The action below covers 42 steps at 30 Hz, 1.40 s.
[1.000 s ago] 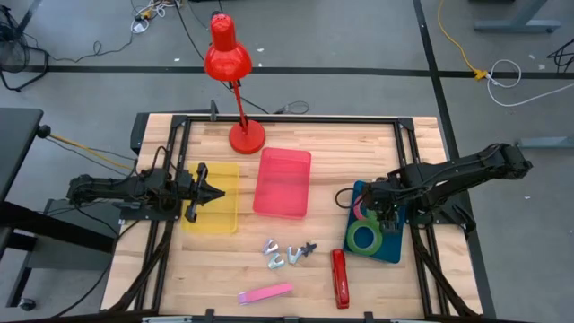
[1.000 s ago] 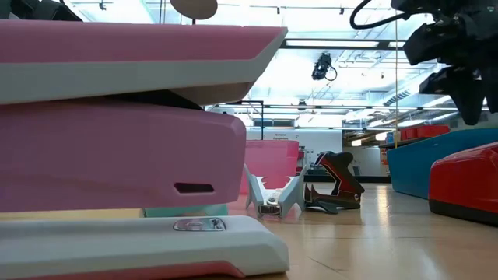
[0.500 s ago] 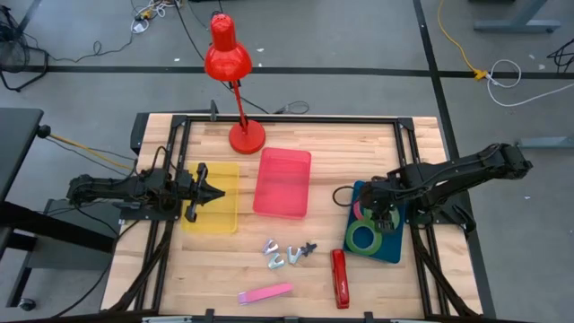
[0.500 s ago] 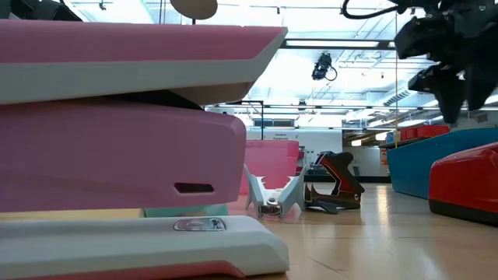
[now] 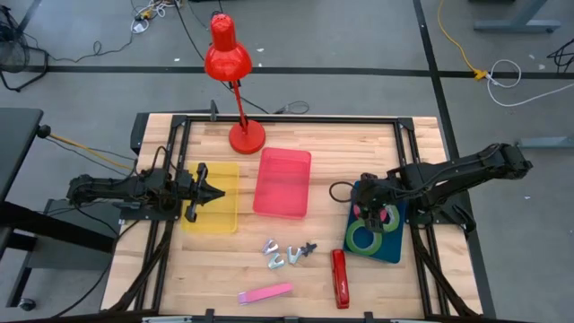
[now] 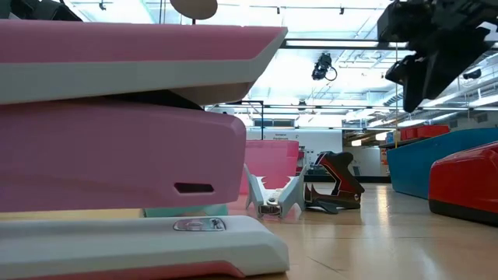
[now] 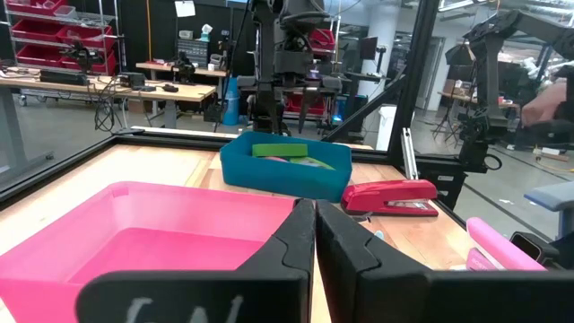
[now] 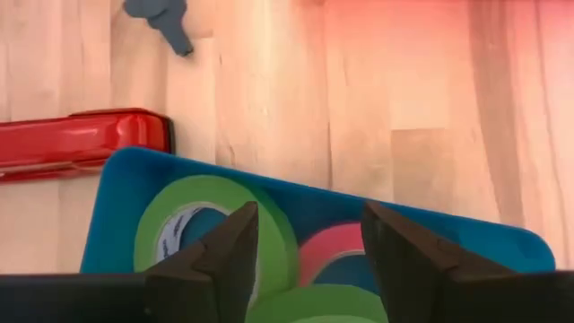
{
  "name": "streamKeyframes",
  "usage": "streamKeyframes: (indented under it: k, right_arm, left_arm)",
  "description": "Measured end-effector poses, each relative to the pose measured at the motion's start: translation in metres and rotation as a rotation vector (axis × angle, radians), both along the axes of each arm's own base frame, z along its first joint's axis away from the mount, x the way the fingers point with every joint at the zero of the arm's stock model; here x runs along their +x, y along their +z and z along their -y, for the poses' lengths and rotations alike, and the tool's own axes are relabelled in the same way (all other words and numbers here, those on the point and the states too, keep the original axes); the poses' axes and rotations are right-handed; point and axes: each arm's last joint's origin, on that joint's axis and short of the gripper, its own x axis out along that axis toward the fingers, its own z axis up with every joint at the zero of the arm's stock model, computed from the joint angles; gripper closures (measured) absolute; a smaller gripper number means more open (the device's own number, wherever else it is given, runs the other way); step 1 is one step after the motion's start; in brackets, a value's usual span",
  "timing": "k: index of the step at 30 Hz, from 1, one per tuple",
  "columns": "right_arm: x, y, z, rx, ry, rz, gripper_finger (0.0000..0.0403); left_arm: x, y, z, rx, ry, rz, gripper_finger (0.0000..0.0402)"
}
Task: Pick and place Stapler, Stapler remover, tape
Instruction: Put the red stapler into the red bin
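Observation:
Three tape rolls lie flat in a blue tray [image 5: 391, 244] at the table's right: a green tape [image 8: 208, 222], a pinkish-red tape [image 8: 330, 248] and a second green tape [image 8: 316, 306]. My right gripper [image 8: 309, 224] hangs open above them, pointing steeply down, and touches nothing. A red stapler [image 5: 339, 278] lies on the table near the front edge, a pink stapler [image 5: 265, 293] to its left. Staple removers [image 5: 289, 254] sit on the table between them and the trays. My left gripper [image 5: 203, 190] waits shut, level, over the yellow tray [image 5: 215, 211].
A pink tray [image 5: 282, 182] stands at the table's middle, next to the yellow one. A red desk lamp [image 5: 235, 85] rises from the far edge. Bare wood lies in front of the trays and around the staplers.
My right gripper has moved toward the table's left edge over the blue tray, risen a little and tipped to a less steep angle. The tape rolls have stayed where they were.

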Motion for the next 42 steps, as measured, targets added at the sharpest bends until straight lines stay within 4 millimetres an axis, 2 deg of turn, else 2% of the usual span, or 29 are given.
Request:
streamKeyframes:
  k: [5, 11, 20, 24, 33, 42]
  right_arm:
    - [0.000, 0.000, 0.000, 0.001, 0.007, 0.000, 0.0204]
    - [0.005, 0.002, -0.001, -0.050, 0.129, 0.066, 0.0204]
    - [0.014, 0.009, -0.011, -0.282, 0.593, 0.257, 0.0204]
    - [0.019, 0.013, -0.013, -0.359, 0.697, 0.337, 0.0204]
    - [0.025, 0.019, -0.014, -0.417, 0.738, 0.425, 0.0204]
    - [0.031, 0.026, -0.014, -0.505, 0.672, 0.501, 0.0192]
  left_arm:
    - [0.000, 0.000, 0.000, 0.000, 0.000, 0.000, 0.0383]
    - [0.000, 0.000, 0.000, 0.000, 0.000, 0.000, 0.0383]
    - [0.000, 0.000, 0.000, 0.000, 0.000, 0.000, 0.0383]
    - [0.000, 0.000, 0.000, 0.000, 0.000, 0.000, 0.0383]
    - [0.000, 0.000, 0.000, 0.000, 0.000, 0.000, 0.0383]
    - [0.000, 0.000, 0.000, 0.000, 0.000, 0.000, 0.0383]
